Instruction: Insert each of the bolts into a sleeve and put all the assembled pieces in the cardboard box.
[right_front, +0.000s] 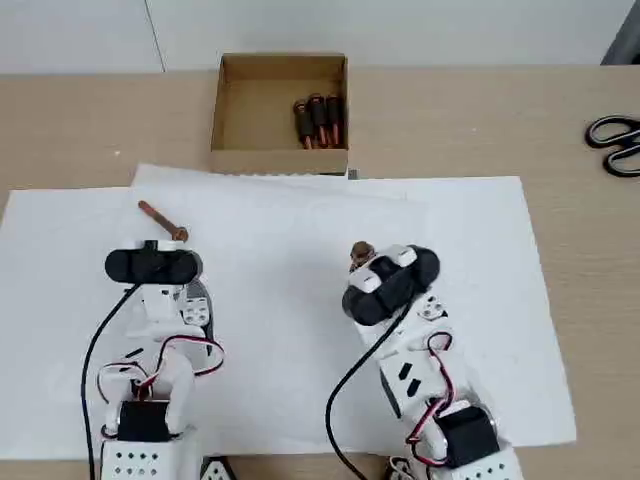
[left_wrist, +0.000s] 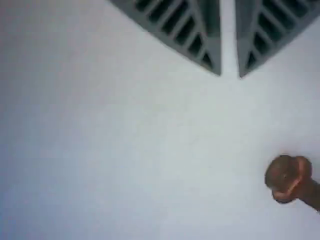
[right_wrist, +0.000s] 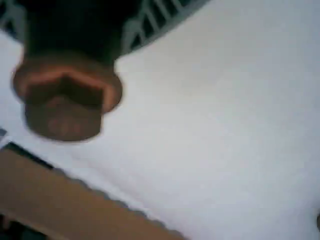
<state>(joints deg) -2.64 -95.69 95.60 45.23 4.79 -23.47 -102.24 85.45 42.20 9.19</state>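
Copper-coloured metal is clamped in the right pincer (right_front: 368, 265): the held bolt (right_wrist: 67, 97), its head protruding, above the white paper (right_front: 300, 340); the left pincer (left_wrist: 229, 70) is drawn almost together on nothing, just beside the loose bolt (right_front: 162, 220). A tilt or drop short of the cardboard box (right_front: 232, 110) is to be feared, the grip being so near the head; the loose bolt could be rolled away if nudged. Three finished pieces (right_front: 318, 120) in the box are given by the high view; the flanged hexagonal head is made plain by the right wrist view; whether a sleeve is fitted cannot be told.
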